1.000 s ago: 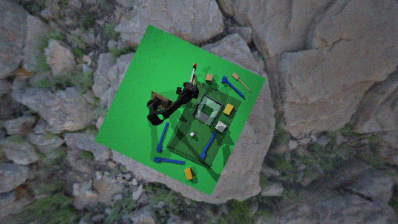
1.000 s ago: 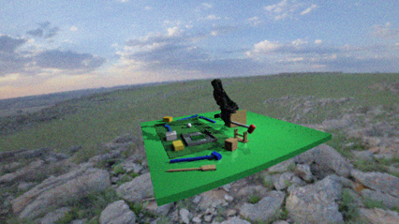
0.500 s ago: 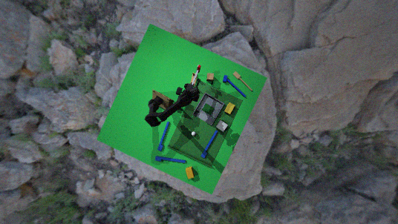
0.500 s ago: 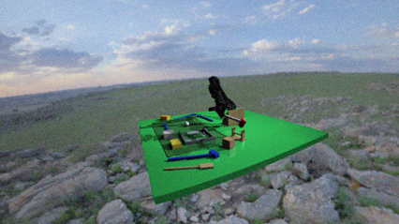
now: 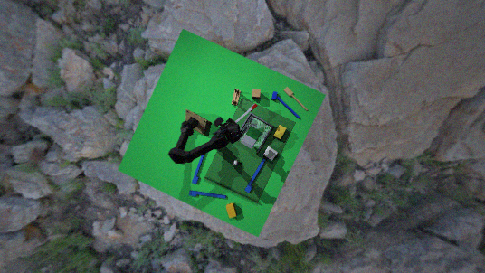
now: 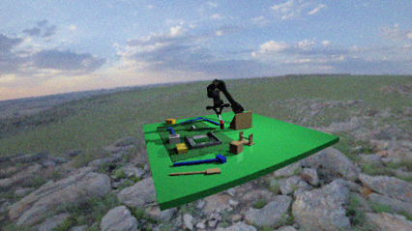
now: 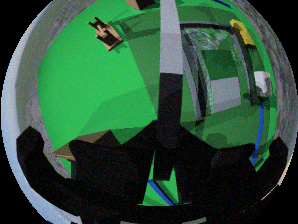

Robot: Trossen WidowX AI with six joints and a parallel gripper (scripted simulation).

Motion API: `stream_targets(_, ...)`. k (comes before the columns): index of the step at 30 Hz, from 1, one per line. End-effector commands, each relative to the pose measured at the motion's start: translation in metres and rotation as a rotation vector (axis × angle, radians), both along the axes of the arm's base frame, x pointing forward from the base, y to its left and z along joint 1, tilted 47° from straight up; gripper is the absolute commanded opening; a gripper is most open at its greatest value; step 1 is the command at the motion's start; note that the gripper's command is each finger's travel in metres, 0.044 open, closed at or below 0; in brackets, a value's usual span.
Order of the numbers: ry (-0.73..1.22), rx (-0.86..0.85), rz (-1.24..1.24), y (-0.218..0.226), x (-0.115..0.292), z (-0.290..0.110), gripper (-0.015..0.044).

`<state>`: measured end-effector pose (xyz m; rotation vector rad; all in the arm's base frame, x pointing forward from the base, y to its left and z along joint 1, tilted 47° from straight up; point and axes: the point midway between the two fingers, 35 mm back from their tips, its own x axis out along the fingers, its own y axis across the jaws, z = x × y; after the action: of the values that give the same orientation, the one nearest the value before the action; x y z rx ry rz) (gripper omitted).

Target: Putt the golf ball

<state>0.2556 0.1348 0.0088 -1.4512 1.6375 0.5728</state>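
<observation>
Bright green board [image 5: 190, 81], red-tipped grey putter [image 5: 246, 113], white ball [image 5: 235, 162], black gripper [image 5: 232, 127]

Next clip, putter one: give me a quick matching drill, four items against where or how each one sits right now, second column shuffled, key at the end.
Items
1. red putter
2. golf ball
3. blue putter
4. gripper

States
A. lying flat on the bright green board, outside the dark course
B. shut on a shaft
C. resting on the dark green course, free of any club
D. lifted, head pointing down in the exterior view

Pairs: 1-D, 2-C, 3-A, 4-B
</observation>
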Motion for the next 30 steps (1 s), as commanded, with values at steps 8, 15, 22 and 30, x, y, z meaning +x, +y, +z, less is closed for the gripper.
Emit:
stream_targets(8, -0.258, -0.025, -0.306, -0.054, 0.012, 0.066, 0.0)
stream_targets(15, -0.411, -0.047, -0.487, -0.089, 0.009, 0.103, 0.0)
stream_targets(22, -0.568, -0.073, -0.664, -0.124, -0.002, 0.137, 0.0)
stream_targets(30, -0.753, -0.106, -0.862, -0.164, -0.022, 0.173, 0.0)
